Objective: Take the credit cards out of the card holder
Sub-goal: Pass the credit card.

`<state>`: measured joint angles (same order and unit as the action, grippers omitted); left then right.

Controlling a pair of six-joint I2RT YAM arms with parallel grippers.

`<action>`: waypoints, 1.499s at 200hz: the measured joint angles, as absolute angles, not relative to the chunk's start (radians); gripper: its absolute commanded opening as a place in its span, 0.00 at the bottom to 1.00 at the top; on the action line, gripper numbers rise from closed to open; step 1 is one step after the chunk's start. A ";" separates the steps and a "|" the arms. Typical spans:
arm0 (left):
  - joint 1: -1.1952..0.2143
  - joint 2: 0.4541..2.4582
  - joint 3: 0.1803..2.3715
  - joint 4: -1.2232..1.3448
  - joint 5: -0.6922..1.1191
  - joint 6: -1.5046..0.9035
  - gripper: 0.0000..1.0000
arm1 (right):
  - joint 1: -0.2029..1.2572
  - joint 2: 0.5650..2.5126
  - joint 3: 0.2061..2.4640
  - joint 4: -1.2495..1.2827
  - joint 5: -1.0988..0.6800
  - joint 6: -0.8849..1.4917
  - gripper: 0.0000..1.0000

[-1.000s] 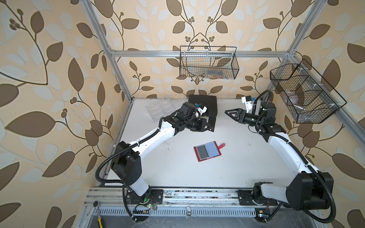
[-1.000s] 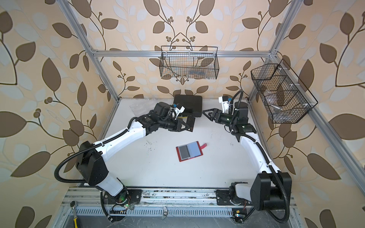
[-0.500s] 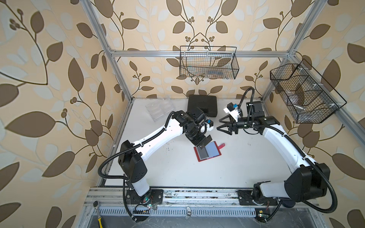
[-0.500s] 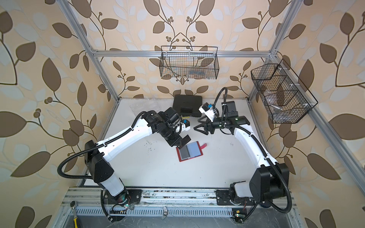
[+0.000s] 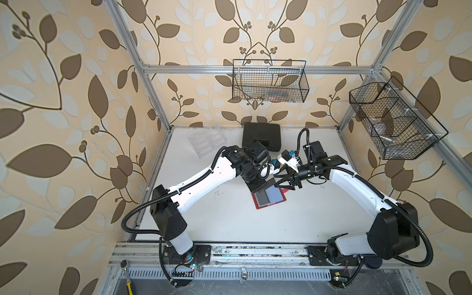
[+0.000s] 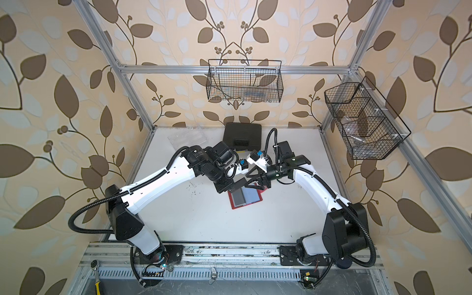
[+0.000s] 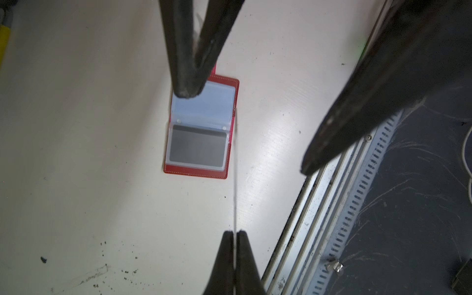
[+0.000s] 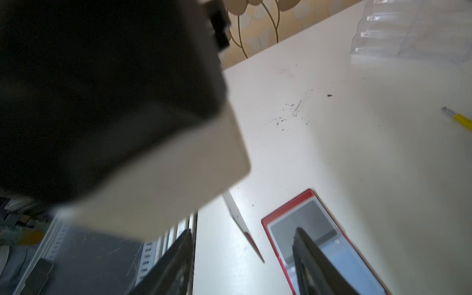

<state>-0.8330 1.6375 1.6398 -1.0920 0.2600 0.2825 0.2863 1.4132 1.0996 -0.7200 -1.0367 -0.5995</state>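
The red card holder (image 5: 270, 198) lies open on the white table; a dark credit card (image 7: 198, 148) fills one clear sleeve. My left gripper (image 5: 258, 187) hangs just behind it, shut on another thin dark credit card (image 5: 267, 184). In the left wrist view that card shows edge-on (image 7: 235, 178), running out from the shut left gripper (image 7: 234, 232). My right gripper (image 5: 276, 181) faces it, open. Its fingers (image 8: 306, 255) stand on either side of the held card (image 8: 242, 229) without touching it, above the holder (image 8: 288, 212).
A black case (image 5: 261, 136) and a clear tray (image 5: 207, 143) sit at the back of the table. Wire baskets hang on the back wall (image 5: 269, 81) and the right wall (image 5: 393, 122). A yellow pen-like thing (image 8: 459, 120) lies on the table. The metal rail (image 5: 229, 251) runs along the front edge.
Both arms have come forward from the back of the table to just above the card holder. The right jaws have narrowed around the card in the shut left gripper.
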 measured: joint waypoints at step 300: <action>-0.871 1.679 1.649 -1.056 0.359 0.322 0.00 | 0.241 1.346 1.011 -0.665 -1.085 -0.629 0.15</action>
